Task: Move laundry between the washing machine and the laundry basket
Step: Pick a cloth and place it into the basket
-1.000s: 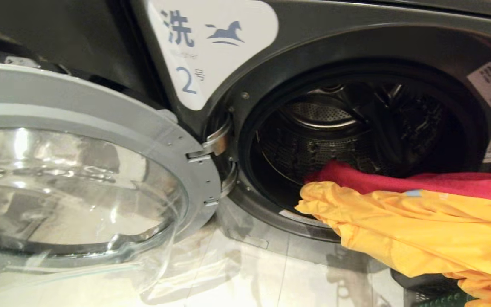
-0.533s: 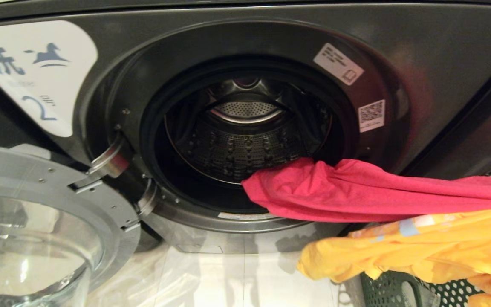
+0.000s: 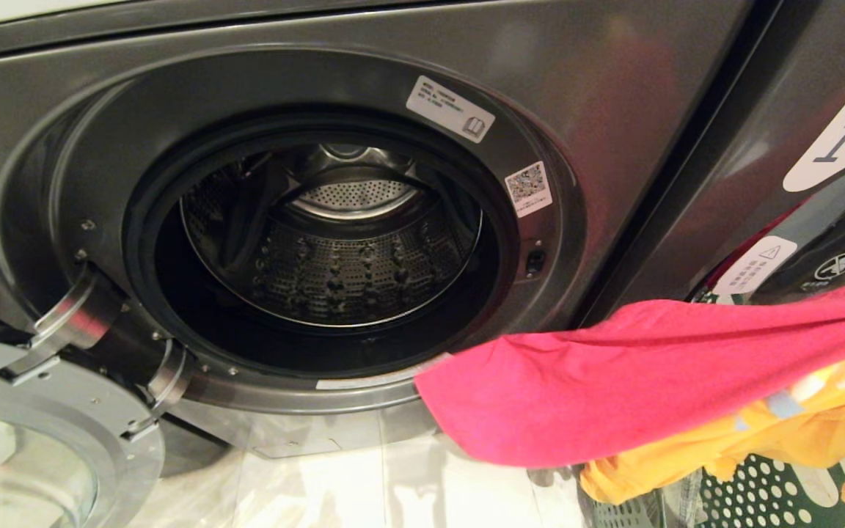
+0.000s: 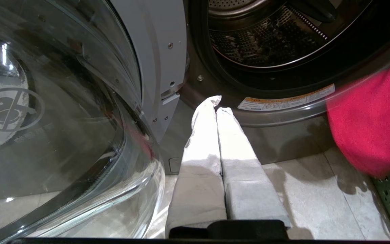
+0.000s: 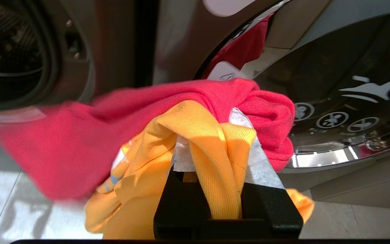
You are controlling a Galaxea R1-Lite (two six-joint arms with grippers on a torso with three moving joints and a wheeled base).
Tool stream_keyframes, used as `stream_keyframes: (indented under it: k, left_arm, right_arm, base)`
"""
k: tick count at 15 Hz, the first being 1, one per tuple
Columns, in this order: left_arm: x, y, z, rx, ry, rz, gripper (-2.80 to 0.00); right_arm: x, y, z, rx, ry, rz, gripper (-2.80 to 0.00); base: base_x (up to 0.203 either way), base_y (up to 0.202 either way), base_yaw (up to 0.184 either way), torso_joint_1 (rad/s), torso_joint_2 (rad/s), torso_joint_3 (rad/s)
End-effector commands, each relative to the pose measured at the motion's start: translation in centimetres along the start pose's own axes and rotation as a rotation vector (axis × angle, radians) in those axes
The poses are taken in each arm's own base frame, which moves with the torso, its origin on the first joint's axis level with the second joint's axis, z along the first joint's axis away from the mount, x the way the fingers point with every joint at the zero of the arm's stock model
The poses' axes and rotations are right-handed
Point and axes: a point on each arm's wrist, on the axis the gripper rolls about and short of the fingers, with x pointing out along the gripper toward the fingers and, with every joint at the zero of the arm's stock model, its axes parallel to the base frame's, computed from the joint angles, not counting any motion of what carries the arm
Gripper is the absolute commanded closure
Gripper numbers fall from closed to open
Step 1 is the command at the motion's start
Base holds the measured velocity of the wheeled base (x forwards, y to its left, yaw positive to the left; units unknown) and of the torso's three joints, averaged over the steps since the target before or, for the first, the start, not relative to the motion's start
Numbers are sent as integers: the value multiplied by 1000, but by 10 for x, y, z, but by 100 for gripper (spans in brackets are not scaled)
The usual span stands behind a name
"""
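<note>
Head view, left to right: I see the washing machine [image 3: 613, 110] door [image 3: 41, 433] swung open, drum bare – my left pincer [image 4: 215, 105] clenched near it; right pincer [image 5: 215, 135] grasps red-pink and orange-yellow laundry [image 3: 613, 389] above the laundry basket [image 3: 760, 499].

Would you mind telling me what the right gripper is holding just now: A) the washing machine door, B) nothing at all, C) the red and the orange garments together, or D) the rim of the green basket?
C: in the right wrist view the right gripper is shut on the orange garment with the red garment bunched over it.
</note>
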Motion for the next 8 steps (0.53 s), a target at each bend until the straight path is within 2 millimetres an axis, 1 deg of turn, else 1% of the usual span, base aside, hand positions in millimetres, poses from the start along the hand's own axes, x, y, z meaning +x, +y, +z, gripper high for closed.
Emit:
stream_keyframes:
  k: [1,3,5,8]
  left_arm:
    - [2,0,-11,0,40,2,0]
    - [2,0,-11,1,39,2,0]
    - [2,0,-11,0,39,2,0]
    - [2,0,-11,0,39,2,0]
  right_arm:
    - [2,-3,10,10,-18,-25,0]
    - [2,-4,16,19,-32,-31,0]
    - [5,-6,27,32,-53,-41,0]
    - [7,-13,50,59,-94,-79,0]
  base:
    - [0,0,0,0,0,0]
    - [0,0,0,0,0,0]
    - [0,0,0,0,0,0]
    - [0,0,0,0,0,0]
